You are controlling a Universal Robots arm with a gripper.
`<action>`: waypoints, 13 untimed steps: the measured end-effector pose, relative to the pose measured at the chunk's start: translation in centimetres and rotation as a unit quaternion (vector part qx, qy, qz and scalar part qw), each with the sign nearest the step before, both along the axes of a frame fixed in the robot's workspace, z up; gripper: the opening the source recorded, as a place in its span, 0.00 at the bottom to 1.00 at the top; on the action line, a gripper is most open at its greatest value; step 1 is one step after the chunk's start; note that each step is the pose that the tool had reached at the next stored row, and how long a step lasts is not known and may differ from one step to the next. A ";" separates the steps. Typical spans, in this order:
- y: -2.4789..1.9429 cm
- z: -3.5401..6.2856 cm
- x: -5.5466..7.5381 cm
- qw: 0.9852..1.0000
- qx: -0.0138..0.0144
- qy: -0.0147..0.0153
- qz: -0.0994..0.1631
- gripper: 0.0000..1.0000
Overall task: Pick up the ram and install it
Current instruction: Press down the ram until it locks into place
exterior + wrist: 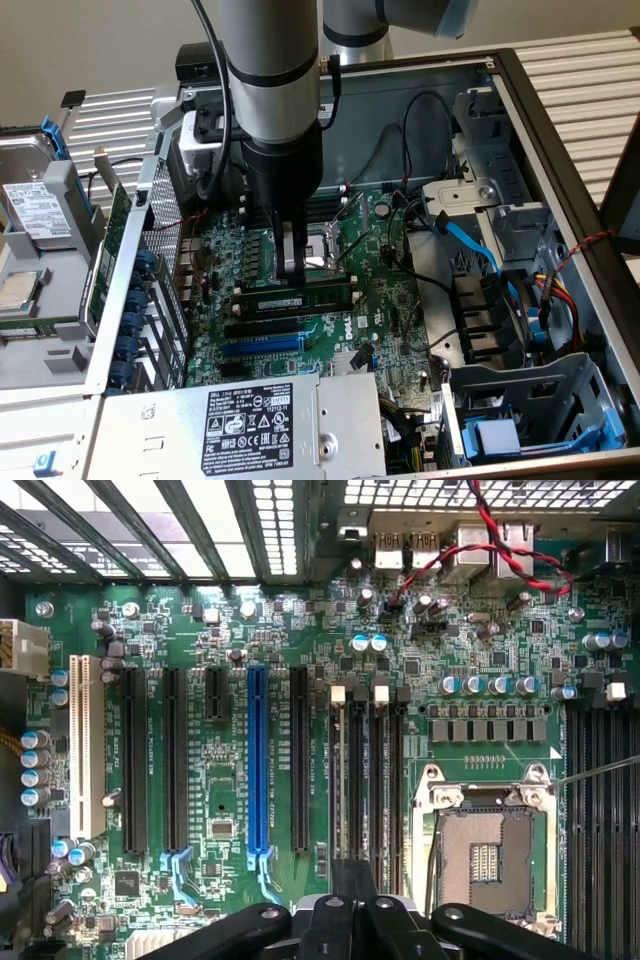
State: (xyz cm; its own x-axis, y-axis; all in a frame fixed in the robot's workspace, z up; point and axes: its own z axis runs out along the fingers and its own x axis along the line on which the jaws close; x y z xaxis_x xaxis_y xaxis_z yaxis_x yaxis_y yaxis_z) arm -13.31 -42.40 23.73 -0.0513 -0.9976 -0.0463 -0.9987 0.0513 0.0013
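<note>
The ram [296, 298] is a green stick with black chips. It stands on edge along a black memory slot on the motherboard [390, 300], just in front of the processor socket [325, 255]. My gripper [291, 272] comes straight down onto its middle. The black fingers [290, 250] are shut on the stick's upper edge. In the wrist view the gripper [352, 872] sits over the row of memory slots [365, 770] beside the socket [487, 855]. There the ram is edge-on and hard to tell from its slot.
The open case has a power supply [250, 425] at the front and a grey drive cage [520, 400] at the exterior view's right. A blue cable [470, 240] and dark wires [400, 250] run near the socket. A blue expansion slot [258, 760] lies beside black ones. A hard drive [35, 205] sits outside the case.
</note>
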 end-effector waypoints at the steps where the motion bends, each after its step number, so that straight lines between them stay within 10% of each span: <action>1: 0.00 -0.04 0.0 1.000 0.000 0.000 0.000 0.11; 13: 0.15 -0.49 0.0 1.000 0.000 0.000 0.000 0.11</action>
